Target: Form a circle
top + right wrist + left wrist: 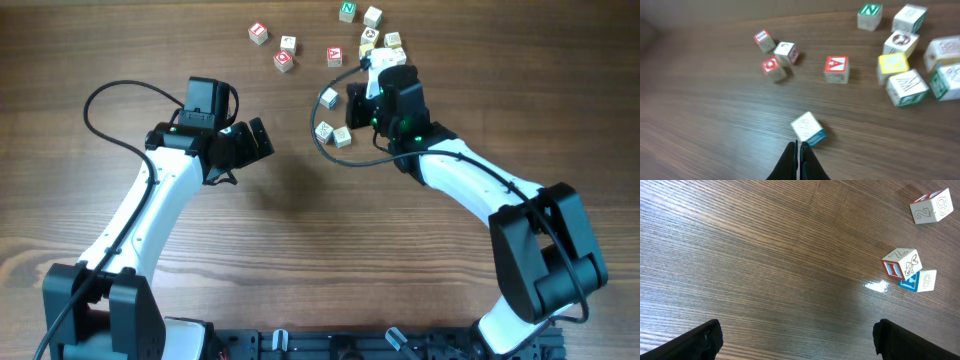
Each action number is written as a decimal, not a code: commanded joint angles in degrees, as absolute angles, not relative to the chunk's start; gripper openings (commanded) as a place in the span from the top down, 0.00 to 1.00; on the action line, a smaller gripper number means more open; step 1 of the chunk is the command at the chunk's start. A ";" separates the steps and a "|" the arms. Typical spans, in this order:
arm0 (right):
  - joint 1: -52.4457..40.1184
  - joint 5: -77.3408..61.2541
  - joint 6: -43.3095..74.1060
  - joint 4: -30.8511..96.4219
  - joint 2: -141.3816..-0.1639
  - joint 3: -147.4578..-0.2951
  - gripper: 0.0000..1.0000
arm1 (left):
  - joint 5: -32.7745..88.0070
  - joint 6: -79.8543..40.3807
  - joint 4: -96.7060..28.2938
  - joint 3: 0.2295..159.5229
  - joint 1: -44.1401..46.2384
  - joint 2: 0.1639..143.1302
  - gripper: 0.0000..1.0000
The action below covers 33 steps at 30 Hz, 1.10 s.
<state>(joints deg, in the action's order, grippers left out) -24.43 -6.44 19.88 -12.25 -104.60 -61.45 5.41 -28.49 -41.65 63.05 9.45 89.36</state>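
- Currently no ring exists. The letter cubes [372,16] lie scattered over the far part of the table [300,220]: a loose bunch at the far right, three red-marked cubes [772,65] to the far left, and a red A cube [836,68] between them.
- The right gripper [799,159] is fully closed with nothing in it. Its tips point at a blue-edged cube [808,128] lying just ahead; whether they touch it I cannot tell.
- The left gripper [800,341] stands wide apart and empty over bare wood. A red-edged cube [901,262] and a blue cube [918,281] sit close together off to one side, with a cube marked 2 [930,207] farther off.
- The step in hand, as I judge it, is early gathering, with the closed right fingers serving as a pusher rather than a grasper.
- The next move likely calls for a slow, centred nudge on the blue-edged cube toward a spot on the intended circle. An off-centre push would probably spin it aside.
- Most cubes have yet to be spaced into an even curve, so the task looks barely begun.
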 commanded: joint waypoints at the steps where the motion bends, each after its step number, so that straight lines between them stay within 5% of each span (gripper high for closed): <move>1: -24.58 -9.10 31.22 -11.73 -105.32 -62.28 0.96 | 4.86 -27.40 -41.67 62.94 9.10 89.30 0.00; 5: -24.77 -10.94 39.05 -12.67 -108.97 -63.59 0.95 | 4.86 -27.40 -41.67 62.94 9.10 89.30 0.00; 33: -27.00 -9.17 40.51 -4.14 -117.64 -70.89 0.95 | 4.89 -27.40 -41.67 62.94 9.10 89.30 0.00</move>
